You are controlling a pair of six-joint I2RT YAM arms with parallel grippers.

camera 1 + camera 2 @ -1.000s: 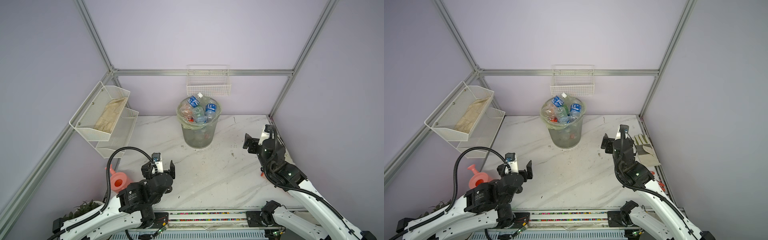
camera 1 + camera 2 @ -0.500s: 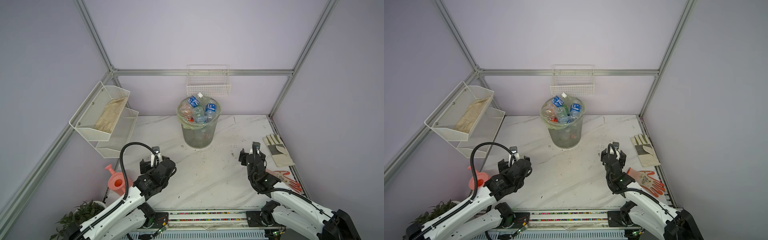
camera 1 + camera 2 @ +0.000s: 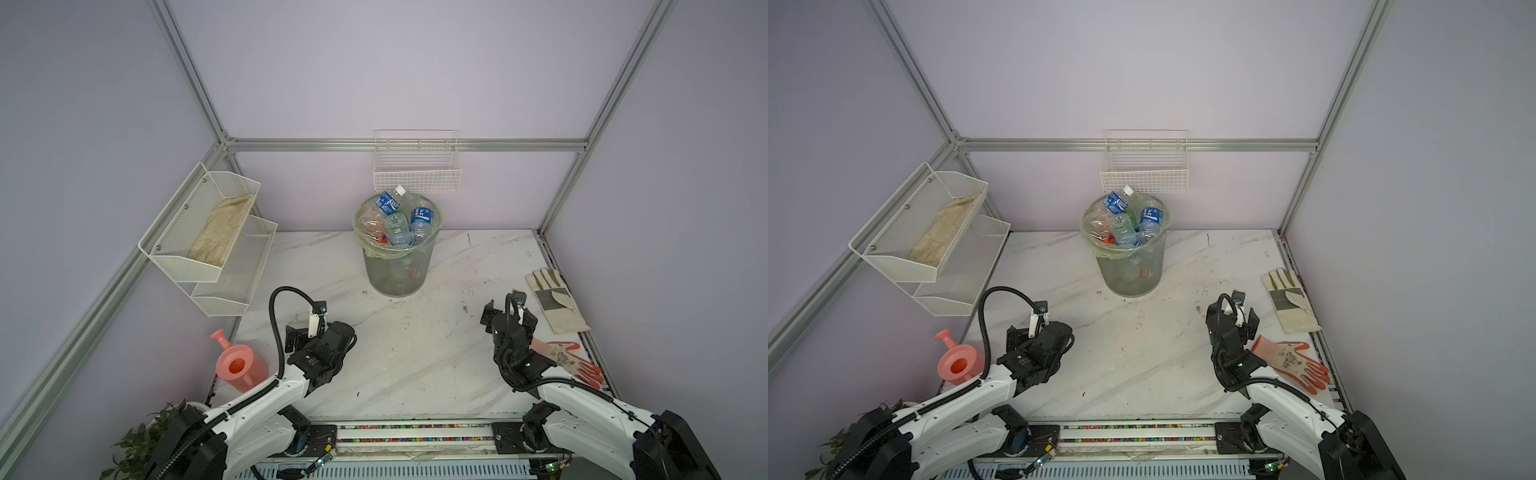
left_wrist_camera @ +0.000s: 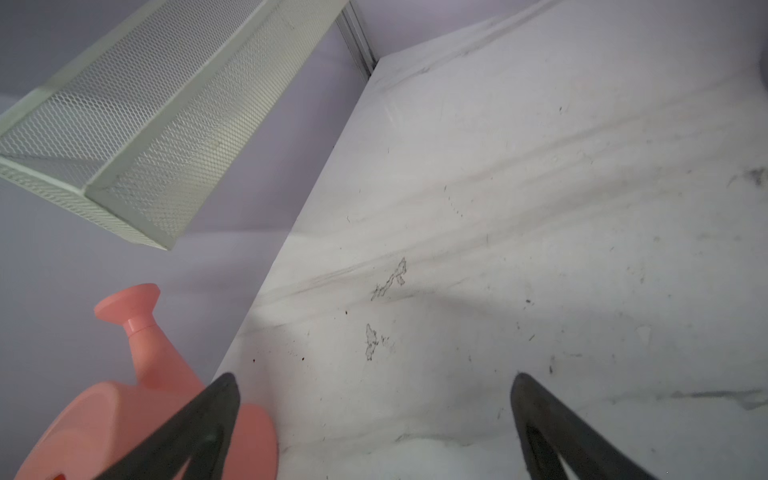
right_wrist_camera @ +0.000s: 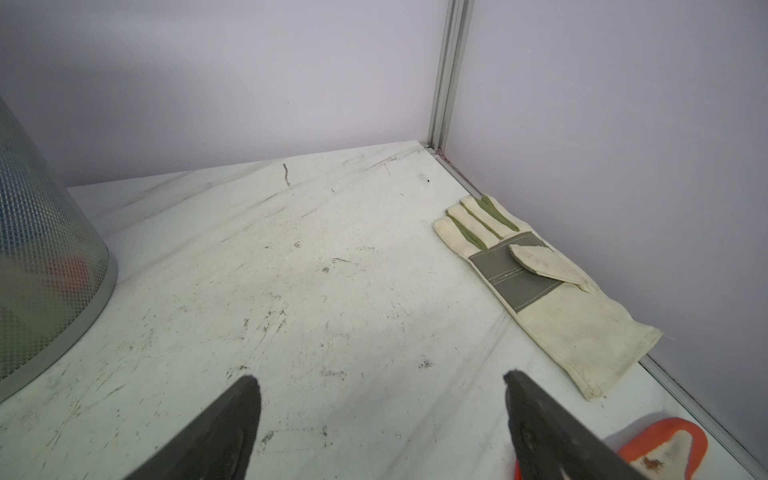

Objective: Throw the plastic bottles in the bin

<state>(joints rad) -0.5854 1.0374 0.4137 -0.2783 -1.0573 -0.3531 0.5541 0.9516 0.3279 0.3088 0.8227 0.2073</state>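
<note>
Left of the bin (image 3: 395, 276), the left gripper (image 4: 374, 376) has drawn back low toward the near edge of the table (image 3: 415, 357), fingers wide apart and empty. The plastic bottles (image 3: 398, 224) sit heaped in the bin, topping its rim. Right of the bin, the right gripper (image 5: 379, 376) has likewise dropped back, fingers apart, empty. No bottle lies outside the bin; I'd call it finished.

Left arm (image 3: 963, 399) and right arm (image 3: 1287, 399) drew back, uncovering the orange glove (image 3: 1287, 358).
</note>
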